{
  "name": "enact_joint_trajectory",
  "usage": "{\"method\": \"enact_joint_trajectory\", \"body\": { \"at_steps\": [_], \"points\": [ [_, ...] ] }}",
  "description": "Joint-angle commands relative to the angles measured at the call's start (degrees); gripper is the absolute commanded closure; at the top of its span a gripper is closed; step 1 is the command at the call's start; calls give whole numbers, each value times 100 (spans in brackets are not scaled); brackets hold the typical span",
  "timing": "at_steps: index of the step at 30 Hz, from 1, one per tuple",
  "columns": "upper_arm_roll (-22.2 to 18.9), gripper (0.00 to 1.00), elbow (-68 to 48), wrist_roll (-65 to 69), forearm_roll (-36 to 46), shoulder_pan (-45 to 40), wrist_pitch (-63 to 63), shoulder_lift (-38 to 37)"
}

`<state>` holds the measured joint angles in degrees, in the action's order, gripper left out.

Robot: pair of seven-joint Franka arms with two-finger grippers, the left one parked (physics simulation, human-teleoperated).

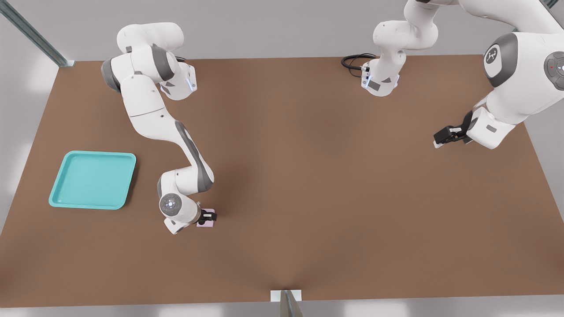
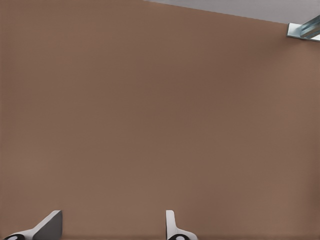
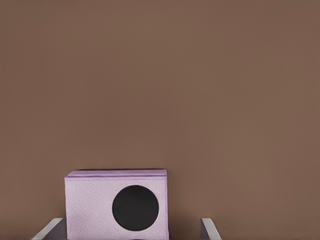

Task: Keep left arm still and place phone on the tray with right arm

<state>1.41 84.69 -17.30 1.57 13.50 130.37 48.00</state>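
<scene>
The phone (image 1: 205, 224) is a small pale pink slab lying on the brown table, right of the tray in the front view. In the right wrist view the phone (image 3: 95, 205) shows one black round lens. My gripper (image 1: 207, 217) is lowered over it, and the right arm's lit wrist cap (image 1: 170, 203) sits beside it. The gripper (image 3: 130, 234) is open: one fingertip is close to one side of the phone, while the other stands off the opposite side with a gap. The turquoise tray (image 1: 92, 178) lies at the front view's left with nothing in it.
The parked arm's black gripper (image 1: 449, 134) hangs over the table at the front view's right. A black cable (image 1: 354, 60) loops at the far edge by an arm base. A metal post (image 1: 286, 303) stands at the near table edge.
</scene>
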Motion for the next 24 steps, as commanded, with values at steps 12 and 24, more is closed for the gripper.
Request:
{"method": "enact_joint_trajectory", "body": {
  "at_steps": [12, 24],
  "points": [
    [0, 17, 57, 420, 256, 38, -47, 26],
    [0, 21, 48, 473, 247, 30, -187, -194]
  ]
}}
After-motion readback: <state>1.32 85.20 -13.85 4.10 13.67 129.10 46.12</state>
